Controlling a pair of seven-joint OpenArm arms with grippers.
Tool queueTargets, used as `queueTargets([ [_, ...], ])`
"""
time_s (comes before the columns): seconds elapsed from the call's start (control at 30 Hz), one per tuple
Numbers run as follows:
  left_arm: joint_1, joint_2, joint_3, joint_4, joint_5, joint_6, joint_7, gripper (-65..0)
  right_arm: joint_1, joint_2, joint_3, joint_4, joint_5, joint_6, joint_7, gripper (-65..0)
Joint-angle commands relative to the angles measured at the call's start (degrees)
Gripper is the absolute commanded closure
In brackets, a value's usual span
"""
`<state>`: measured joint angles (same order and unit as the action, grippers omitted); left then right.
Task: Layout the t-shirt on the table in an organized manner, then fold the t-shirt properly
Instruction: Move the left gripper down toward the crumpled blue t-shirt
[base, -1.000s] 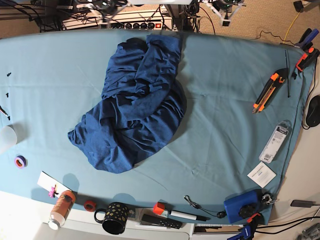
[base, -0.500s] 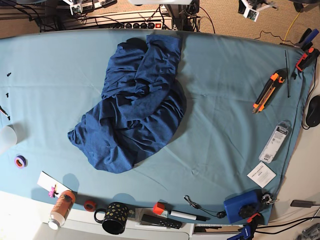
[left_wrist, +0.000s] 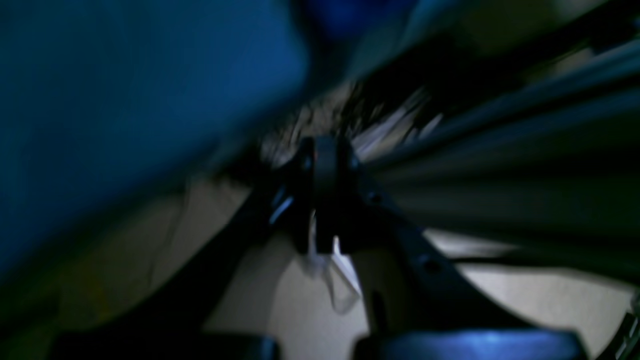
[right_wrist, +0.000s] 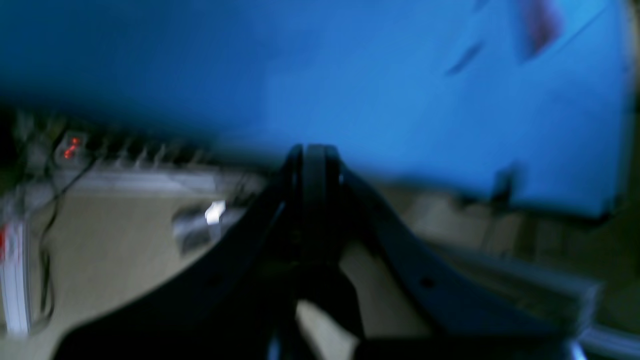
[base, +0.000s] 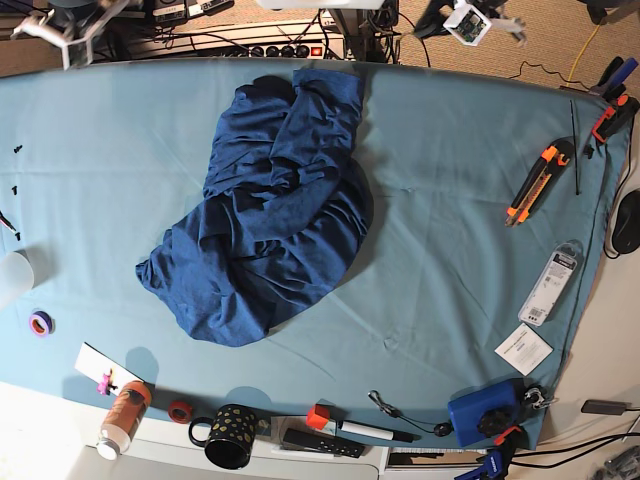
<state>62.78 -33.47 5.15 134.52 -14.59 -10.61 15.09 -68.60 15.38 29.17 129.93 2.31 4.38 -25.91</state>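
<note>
t-shirt (base: 265, 215): crumpled heap mid-table (base: 450, 200), untouched | left gripper (left_wrist: 325, 165): jaws pressed together, empty | right gripper (right_wrist: 310, 165): same | risk: closed jaws shove fabric, or stray toward utility knife (base: 538, 181)

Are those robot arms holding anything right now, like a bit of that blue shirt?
Nothing is held. Both the left gripper and right gripper have their jaws shut on nothing, off the table edge, while the t-shirt lies crumpled and untouched.
</note>
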Motion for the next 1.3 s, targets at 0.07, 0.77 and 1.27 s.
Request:
queueTargets([
  [0.07, -1.53, -0.31, -0.07, 0.48, 0.00, -1.57, -2.27, 0.0, 0.50, 0.68, 2.67, 4.81, -0.15, -0.31, 4.22, 0.0],
  [0.77, -27.56, 11.74, -0.07, 0.48, 4.48, -2.32, 1.20, 0.0, 39.36, 2.36, 2.82, 5.07, -0.63, -0.33, -5.53, 0.0],
  [1.27, -44.76, 11.74, -0.02, -14.71, -7.10, -22.27, 1.31, 0.0, 43.08, -3.50, 2.82, 1.57, -2.34, 1.66, -6.27, 0.0],
])
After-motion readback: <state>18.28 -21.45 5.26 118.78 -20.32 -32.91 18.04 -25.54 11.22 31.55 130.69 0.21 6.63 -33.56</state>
